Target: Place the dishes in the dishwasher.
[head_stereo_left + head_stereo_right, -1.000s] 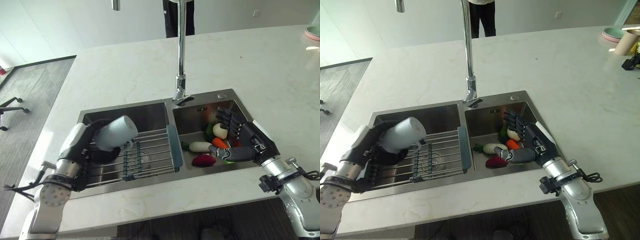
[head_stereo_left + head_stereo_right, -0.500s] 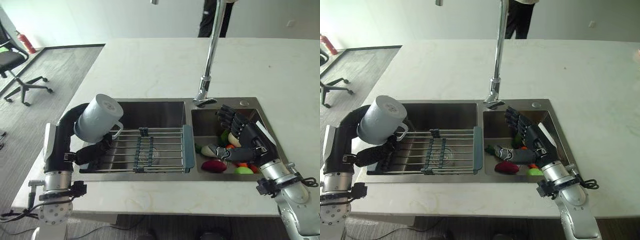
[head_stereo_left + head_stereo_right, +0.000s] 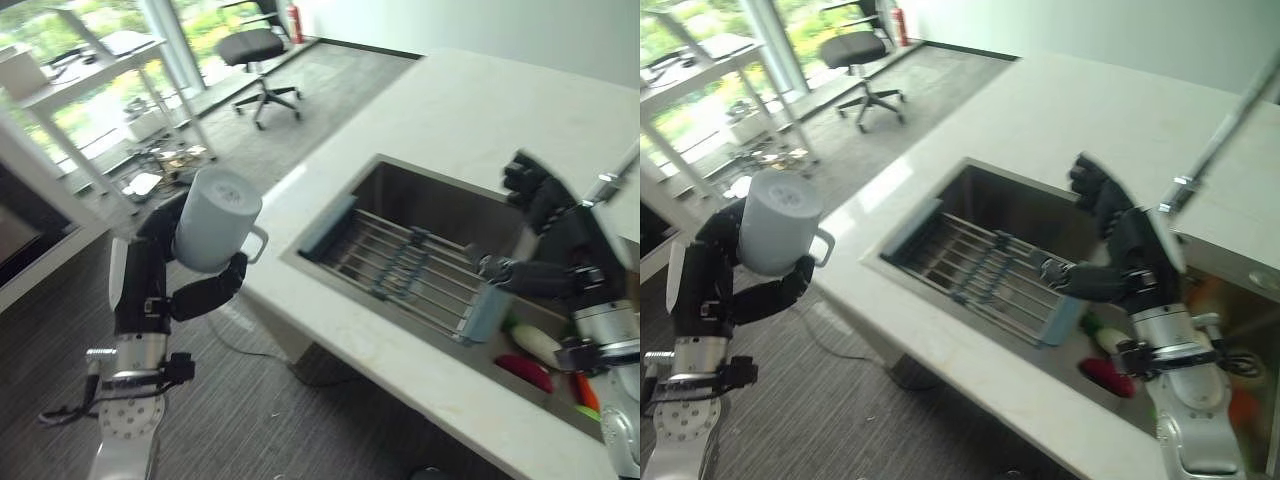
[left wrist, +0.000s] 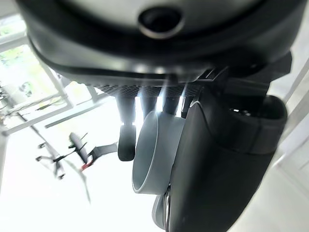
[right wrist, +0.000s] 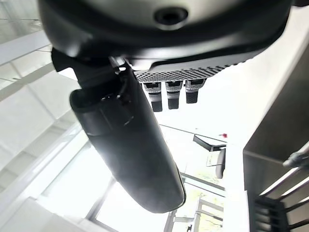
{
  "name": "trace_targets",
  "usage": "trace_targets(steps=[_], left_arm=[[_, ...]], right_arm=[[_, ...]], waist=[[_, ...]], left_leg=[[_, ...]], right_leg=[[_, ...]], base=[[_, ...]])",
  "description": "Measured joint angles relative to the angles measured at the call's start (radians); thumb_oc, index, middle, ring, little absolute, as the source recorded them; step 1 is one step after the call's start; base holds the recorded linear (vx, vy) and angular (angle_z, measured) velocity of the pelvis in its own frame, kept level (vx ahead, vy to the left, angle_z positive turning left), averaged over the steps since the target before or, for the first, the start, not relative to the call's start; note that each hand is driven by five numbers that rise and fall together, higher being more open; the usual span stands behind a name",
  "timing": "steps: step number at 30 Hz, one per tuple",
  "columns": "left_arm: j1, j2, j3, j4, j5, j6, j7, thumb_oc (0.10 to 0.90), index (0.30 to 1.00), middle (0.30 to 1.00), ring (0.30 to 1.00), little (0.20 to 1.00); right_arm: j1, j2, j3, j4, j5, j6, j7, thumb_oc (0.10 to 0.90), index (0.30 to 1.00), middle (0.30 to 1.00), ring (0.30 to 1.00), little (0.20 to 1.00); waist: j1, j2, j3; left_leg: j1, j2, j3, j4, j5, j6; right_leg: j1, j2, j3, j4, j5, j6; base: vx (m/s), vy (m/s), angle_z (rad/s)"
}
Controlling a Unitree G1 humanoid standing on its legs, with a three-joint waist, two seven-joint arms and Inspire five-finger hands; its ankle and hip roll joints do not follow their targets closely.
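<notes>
Carry step. Left hand (image 3: 205, 290) holds a pale grey mug (image 3: 215, 218) upside down, base up, handle toward the sink; fingers and thumb curled round its body, confirmed in the left wrist view. The mug is off the white surface (image 3: 470, 110), out over the carpeted floor (image 3: 250, 400) beside the island. Right hand (image 3: 1110, 235) hovers above the sink's wire rack (image 3: 405, 268), fingers straight and spread, empty. No dishwasher visible. Next, likely: locate the dishwasher and lower the mug into it, mouth down.
</notes>
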Motion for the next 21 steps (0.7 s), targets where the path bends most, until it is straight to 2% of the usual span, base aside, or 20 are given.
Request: trace_targets(steps=[1, 2, 3, 4, 7, 8, 9, 10, 11, 12, 13, 14, 15, 16, 17, 18, 19, 21], left_arm=[[0.004, -0.003, 0.003, 0.006, -0.018, -0.001, -0.001, 0.400, 0.300, 0.300, 0.300, 0.300], [0.009, -0.003, 0.004, 0.020, -0.037, 0.000, -0.004, 0.400, 0.300, 0.300, 0.300, 0.300], [0.010, 0.001, 0.018, 0.029, -0.042, 0.004, -0.005, 0.400, 0.300, 0.300, 0.300, 0.300], [0.003, -0.002, 0.027, 0.036, -0.043, 0.008, -0.011, 0.400, 0.300, 0.300, 0.300, 0.300], [0.023, 0.000, 0.033, 0.038, -0.042, 0.021, -0.050, 0.400, 0.300, 0.300, 0.300, 0.300], [0.028, 0.001, 0.037, 0.037, -0.042, 0.033, -0.053, 0.400, 0.300, 0.300, 0.300, 0.300], [0.029, 0.002, 0.038, 0.029, -0.043, 0.036, -0.060, 0.400, 0.300, 0.300, 0.300, 0.300], [0.029, 0.004, 0.036, 0.008, -0.043, 0.038, -0.068, 0.400, 0.300, 0.300, 0.300, 0.300], [0.019, 0.001, 0.039, 0.002, -0.044, 0.039, -0.069, 0.400, 0.300, 0.300, 0.300, 0.300], [-0.004, -0.006, 0.039, 0.003, -0.044, 0.059, -0.069, 0.400, 0.300, 0.300, 0.300, 0.300], [-0.035, -0.018, 0.030, 0.008, -0.043, 0.073, -0.069, 0.400, 0.300, 0.300, 0.300, 0.300], [-0.070, -0.032, 0.016, 0.022, -0.042, 0.080, -0.070, 0.400, 0.300, 0.300, 0.300, 0.300], [-0.099, -0.039, 0.007, 0.048, -0.042, 0.080, -0.072, 0.400, 0.300, 0.300, 0.300, 0.300], [-0.132, -0.042, 0.000, 0.095, -0.043, 0.085, -0.071, 0.400, 0.300, 0.300, 0.300, 0.300], [-0.150, 0.044, -0.010, 0.107, -0.038, 0.110, -0.072, 0.400, 0.300, 0.300, 0.300, 0.300], [-0.098, 0.034, -0.010, 0.049, -0.040, 0.121, -0.060, 0.400, 0.300, 0.300, 0.300, 0.300], [-0.053, 0.006, 0.006, 0.037, -0.040, 0.121, -0.042, 0.400, 0.300, 0.300, 0.300, 0.300], [-0.027, -0.004, 0.025, 0.038, -0.042, 0.125, -0.028, 0.400, 0.300, 0.300, 0.300, 0.300]], right_arm=[[0.000, 0.017, 0.026, 0.003, -0.001, -0.004, 0.003, 0.800, 0.900, 0.900, 0.900, 0.900], [-0.002, 0.033, 0.057, 0.014, -0.003, -0.014, 0.012, 0.800, 0.900, 0.900, 0.900, 0.900], [0.001, 0.065, 0.085, 0.010, -0.006, -0.014, 0.011, 0.800, 0.900, 0.900, 0.900, 0.900], [0.001, 0.097, 0.096, 0.006, -0.011, -0.021, 0.017, 0.800, 0.900, 0.900, 0.900, 0.900], [0.002, 0.194, 0.104, 0.008, -0.030, -0.021, 0.011, 0.800, 0.900, 0.900, 0.900, 0.900], [0.001, 0.214, 0.116, 0.008, -0.052, -0.021, 0.011, 0.800, 0.900, 0.900, 0.900, 0.900], [0.003, 0.227, 0.118, 0.002, -0.052, -0.022, 0.010, 0.800, 0.900, 0.900, 0.900, 0.900], [0.000, 0.209, 0.108, -0.018, -0.051, -0.026, 0.008, 0.800, 0.900, 0.900, 0.900, 0.900], [-0.005, 0.213, 0.117, -0.020, -0.052, -0.034, 0.008, 0.800, 0.900, 0.900, 0.900, 0.900], [-0.008, 0.214, 0.140, -0.024, -0.053, -0.035, 0.012, 0.800, 0.900, 0.900, 0.900, 0.900], [-0.001, 0.205, 0.149, -0.030, -0.053, -0.033, 0.014, 0.800, 0.900, 0.900, 0.900, 0.900], [0.010, 0.194, 0.149, -0.031, -0.053, -0.032, 0.011, 0.800, 0.900, 0.900, 0.900, 0.900], [0.008, 0.175, 0.149, -0.029, -0.053, -0.028, 0.010, 0.800, 0.900, 0.900, 0.900, 0.900], [-0.001, 0.155, 0.150, -0.020, -0.053, -0.025, 0.013, 0.800, 0.900, 0.900, 0.900, 0.900], [-0.041, 0.173, 0.123, 0.030, -0.049, -0.026, 0.017, 0.800, 0.900, 0.900, 0.900, 0.900], [-0.062, 0.117, 0.086, 0.033, -0.048, -0.016, 0.019, 0.800, 0.900, 0.900, 0.900, 0.900], [-0.068, 0.119, 0.077, 0.040, -0.046, -0.007, 0.020, 0.800, 0.900, 0.900, 0.900, 0.900], [-0.064, 0.119, 0.087, 0.026, -0.046, -0.007, 0.044, 0.800, 0.900, 0.900, 0.900, 0.900]], waist=[[0.006, -0.011, -0.001], [0.016, -0.009, -0.002], [0.036, -0.026, -0.009], [0.052, -0.045, -0.010], [0.098, -0.047, -0.008], [0.114, -0.050, -0.004], [0.117, -0.057, -0.003], [0.118, -0.027, -0.009], [0.118, -0.045, 0.004], [0.108, -0.028, 0.014], [0.087, -0.007, 0.026], [0.057, 0.011, 0.033], [0.046, 0.029, 0.044], [0.046, 0.006, 0.062], [0.002, -0.149, 0.079], [0.014, -0.072, 0.077], [0.041, -0.082, 0.086], [0.058, -0.071, 0.086]], left_leg=[[-0.005, -0.032, -0.020, -0.006, -0.010, 0.016], [-0.008, -0.041, -0.056, -0.005, -0.034, 0.044], [-0.028, -0.059, -0.070, 0.003, -0.052, 0.045], [-0.055, -0.090, -0.110, 0.018, -0.078, 0.030], [-0.105, -0.125, -0.149, 0.079, -0.090, 0.037], [-0.136, -0.124, -0.165, 0.168, -0.095, 0.046], [-0.177, -0.127, -0.175, 0.209, -0.138, 0.059], [-0.160, -0.137, -0.184, 0.071, -0.134, 0.114], [-0.138, -0.186, -0.190, 0.070, -0.140, 0.144], [-0.142, -0.199, -0.228, 0.076, -0.156, 0.166], [-0.141, -0.216, -0.297, 0.046, -0.144, 0.186], [-0.132, -0.229, -0.361, 0.000, -0.106, 0.176], [-0.120, -0.231, -0.392, -0.044, -0.081, 0.099], [-0.135, -0.249, -0.433, 0.002, -0.063, -0.092], [-0.318, -0.274, -0.506, 0.297, -0.108, 0.033], [-0.322, -0.101, -0.523, 0.182, -0.078, 0.035], [-0.286, -0.144, -0.496, 0.175, -0.083, 0.065], [-0.242, -0.162, -0.498, 0.119, -0.073, 0.072]], right_leg=[[-0.030, -0.035, 0.004, 0.061, 0.018, 0.005], [-0.034, -0.035, 0.018, 0.060, -0.029, 0.062], [-0.029, -0.023, 0.013, 0.000, -0.007, 0.052], [-0.018, -0.052, -0.016, -0.022, 0.035, 0.070], [-0.007, -0.097, -0.048, -0.039, 0.119, 0.050], [0.023, -0.114, -0.053, -0.058, 0.169, 0.019], [0.048, -0.139, -0.050, -0.063, 0.208, 0.036], [0.053, -0.147, -0.058, -0.026, 0.220, 0.050], [0.048, -0.194, -0.035, 0.008, 0.216, 0.086], [0.028, -0.151, 0.023, 0.021, 0.141, 0.124], [-0.010, -0.039, 0.125, 0.041, 0.064, 0.120], [-0.053, 0.076, 0.211, 0.053, -0.014, 0.103], [-0.112, 0.182, 0.256, 0.060, -0.055, 0.061], [-0.160, 0.270, 0.315, 0.031, -0.067, -0.008], [-0.181, 0.187, 0.408, -0.011, -0.005, -0.008], [-0.188, 0.240, 0.407, 0.048, -0.050, 0.073], [-0.194, 0.232, 0.473, 0.069, -0.093, 0.069], [-0.198, 0.262, 0.463, 0.045, -0.103, 0.063]], base=[[0.00, 0.448, 0.76], [0.03, 0.394, 0.66], [0.05, 0.428, 0.84], [0.05, 0.425, 0.91], [0.06, 0.426, 0.65], [0.07, 0.402, 0.59], [0.06, 0.350, 0.75], [0.06, 0.282, 0.68], [0.09, 0.232, 0.84], [0.00, 0.104, 1.00], [0.02, 0.024, 1.56], [0.02, -0.018, 1.61], [0.10, 0.003, 1.53], [0.07, 0.007, 2.19], [0.02, -0.013, 1.84], [0.01, -0.037, 1.61], [-0.01, -0.068, 0.26], [-0.04, -0.146, 0.19]])
